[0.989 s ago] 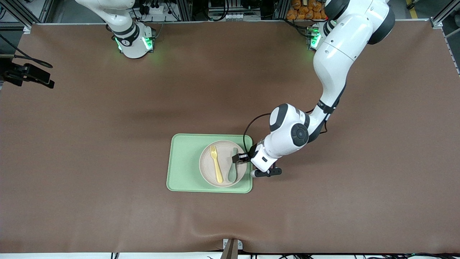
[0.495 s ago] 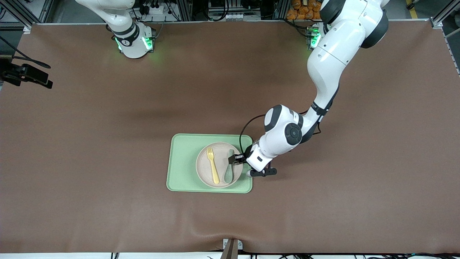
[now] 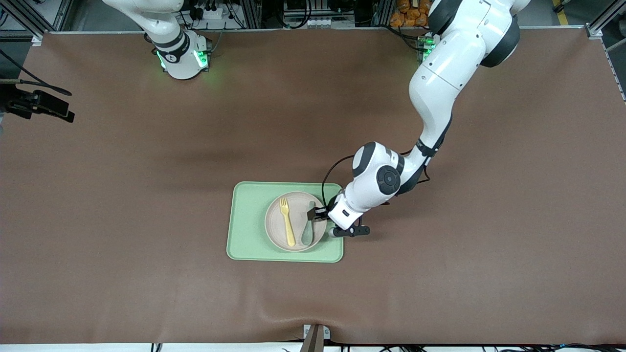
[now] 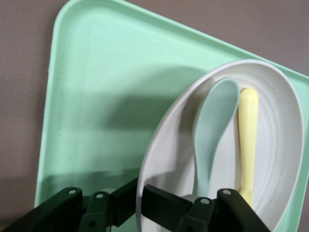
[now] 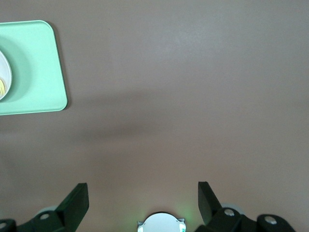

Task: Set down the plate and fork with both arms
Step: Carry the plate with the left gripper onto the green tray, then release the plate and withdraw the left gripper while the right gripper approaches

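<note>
The pale speckled plate (image 3: 295,211) sits over the light-green tray (image 3: 249,220), toward the tray's left-arm end. On the plate lie the pale-yellow fork (image 3: 287,222) and a grey-green spoon (image 3: 308,230). My left gripper (image 3: 313,214) is shut on the plate's rim, one finger above it and one below. In the left wrist view the left gripper (image 4: 143,203) pinches the plate (image 4: 285,159), which tilts above the tray (image 4: 96,96) and throws a shadow on it. The fork (image 4: 247,140) and the spoon (image 4: 212,130) rest side by side. My right gripper (image 5: 143,200) is open, high above bare table.
My right gripper sticks in at the right arm's end of the table. A small clamp (image 3: 315,335) sits on the table edge nearest the front camera. The right wrist view shows a tray corner (image 5: 29,67) and the right arm's base (image 5: 161,223).
The left arm has carried the plate, with fork and spoon on it, a short way across the tray toward the right arm's end. The right arm has not moved.
</note>
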Robot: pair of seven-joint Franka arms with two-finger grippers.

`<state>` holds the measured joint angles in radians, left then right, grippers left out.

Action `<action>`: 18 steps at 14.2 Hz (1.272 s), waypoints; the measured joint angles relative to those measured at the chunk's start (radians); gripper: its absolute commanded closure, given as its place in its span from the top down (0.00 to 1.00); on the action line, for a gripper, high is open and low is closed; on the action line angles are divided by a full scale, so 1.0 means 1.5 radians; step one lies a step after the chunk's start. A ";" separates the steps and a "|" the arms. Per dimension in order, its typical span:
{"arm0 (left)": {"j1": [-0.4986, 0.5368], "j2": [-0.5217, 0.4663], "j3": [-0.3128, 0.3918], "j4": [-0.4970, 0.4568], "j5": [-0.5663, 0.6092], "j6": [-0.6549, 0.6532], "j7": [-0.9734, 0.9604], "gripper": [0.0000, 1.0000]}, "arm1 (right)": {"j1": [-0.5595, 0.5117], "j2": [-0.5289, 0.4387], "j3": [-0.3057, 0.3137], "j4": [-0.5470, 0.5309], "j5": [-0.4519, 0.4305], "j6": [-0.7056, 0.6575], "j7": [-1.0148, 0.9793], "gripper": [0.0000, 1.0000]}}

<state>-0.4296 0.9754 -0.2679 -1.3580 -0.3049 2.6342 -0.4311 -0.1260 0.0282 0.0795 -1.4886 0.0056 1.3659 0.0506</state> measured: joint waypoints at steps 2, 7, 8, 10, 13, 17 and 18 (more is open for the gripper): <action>-0.012 0.008 0.005 0.000 0.000 0.015 0.000 0.00 | 0.000 0.003 0.001 0.000 0.000 0.000 0.000 1.00; -0.035 0.014 0.021 0.007 0.000 0.029 -0.002 1.00 | 0.010 0.004 0.004 0.002 0.001 0.000 0.000 1.00; -0.035 0.014 0.022 0.012 0.000 0.029 -0.002 1.00 | 0.017 0.003 0.005 0.003 0.001 0.000 0.000 1.00; -0.035 0.012 0.023 0.020 0.000 0.030 -0.001 1.00 | 0.033 0.003 0.006 0.006 0.001 0.002 0.000 1.00; -0.033 -0.005 0.026 0.025 0.000 0.031 -0.001 1.00 | 0.056 0.012 0.008 0.005 0.001 0.019 0.000 1.00; -0.012 -0.060 0.030 0.026 0.000 -0.012 -0.002 1.00 | 0.102 0.065 0.010 0.003 0.013 0.111 0.001 1.00; -0.001 -0.079 0.033 0.026 0.000 -0.043 -0.002 1.00 | 0.110 0.083 0.011 0.003 0.017 0.134 0.001 1.00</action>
<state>-0.4305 0.8569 -0.2190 -1.3190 -0.3049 2.5699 -0.4339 0.0391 0.1526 0.0956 -1.4840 0.0317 1.5663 0.0515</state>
